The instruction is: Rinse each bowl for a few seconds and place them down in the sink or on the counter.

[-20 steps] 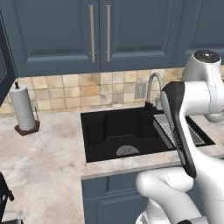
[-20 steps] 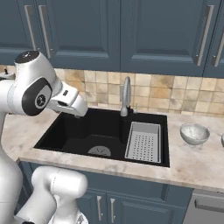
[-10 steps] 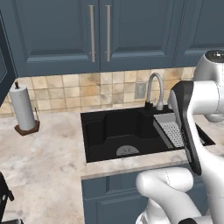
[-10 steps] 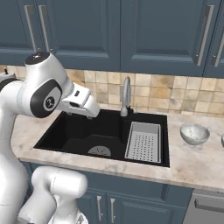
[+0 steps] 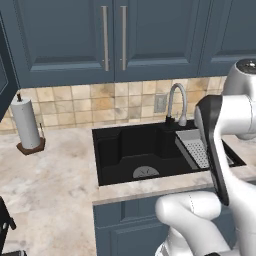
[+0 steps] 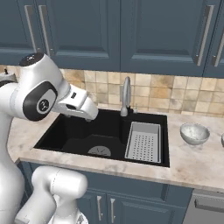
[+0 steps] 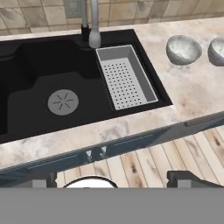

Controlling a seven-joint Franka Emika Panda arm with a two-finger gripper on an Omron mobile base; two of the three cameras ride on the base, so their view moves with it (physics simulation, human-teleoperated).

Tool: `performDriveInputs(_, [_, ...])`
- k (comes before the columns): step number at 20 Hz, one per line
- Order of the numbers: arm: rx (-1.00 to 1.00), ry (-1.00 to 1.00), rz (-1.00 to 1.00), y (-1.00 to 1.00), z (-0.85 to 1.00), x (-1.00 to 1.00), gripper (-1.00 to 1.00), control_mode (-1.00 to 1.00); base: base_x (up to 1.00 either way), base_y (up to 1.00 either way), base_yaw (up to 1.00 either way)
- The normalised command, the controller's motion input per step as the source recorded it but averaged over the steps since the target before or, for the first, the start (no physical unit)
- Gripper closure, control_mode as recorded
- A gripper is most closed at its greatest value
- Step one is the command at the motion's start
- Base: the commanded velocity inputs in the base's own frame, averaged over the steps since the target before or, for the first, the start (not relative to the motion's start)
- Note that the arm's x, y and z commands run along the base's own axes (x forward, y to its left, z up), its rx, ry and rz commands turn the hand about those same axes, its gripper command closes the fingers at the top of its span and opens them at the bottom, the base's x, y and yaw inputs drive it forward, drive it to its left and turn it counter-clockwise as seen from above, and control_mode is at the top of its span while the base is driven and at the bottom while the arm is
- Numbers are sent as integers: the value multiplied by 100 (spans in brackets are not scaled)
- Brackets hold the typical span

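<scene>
Two speckled grey-white bowls stand upright on the beige counter (image 7: 192, 89) to the right of the sink, one (image 7: 183, 49) beside the other (image 7: 217, 50). The nearer bowl (image 6: 194, 133) also shows in the right base view, with the second bowl (image 6: 222, 139) at the picture's edge. The black sink (image 7: 30, 65) has a round grey drain (image 7: 63, 102) and a silver faucet (image 7: 93, 22). My gripper (image 7: 113, 178) hangs high above the counter's front edge, open, with nothing between its fingertips (image 7: 188, 177). It is well away from both bowls.
A grey perforated tray (image 7: 124, 76) fills the sink's right end. A paper towel roll (image 5: 25, 122) stands on the counter (image 5: 50, 175) far left. Blue cabinets hang above the tiled wall. Wooden floor (image 7: 144, 164) lies below the counter front.
The arm has shifted slightly to the right. The gripper stays open. The bowls, the tray and the base have not moved.
</scene>
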Motion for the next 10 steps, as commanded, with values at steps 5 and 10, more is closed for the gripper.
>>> performDriveInputs(5, [-3, -3, -3, 17, 2, -25, -100, -100, 0, 0, 0])
performDriveInputs(10, [-2, -2, -2, 10, 3, -21, -100, -100, 0, 0, 0])
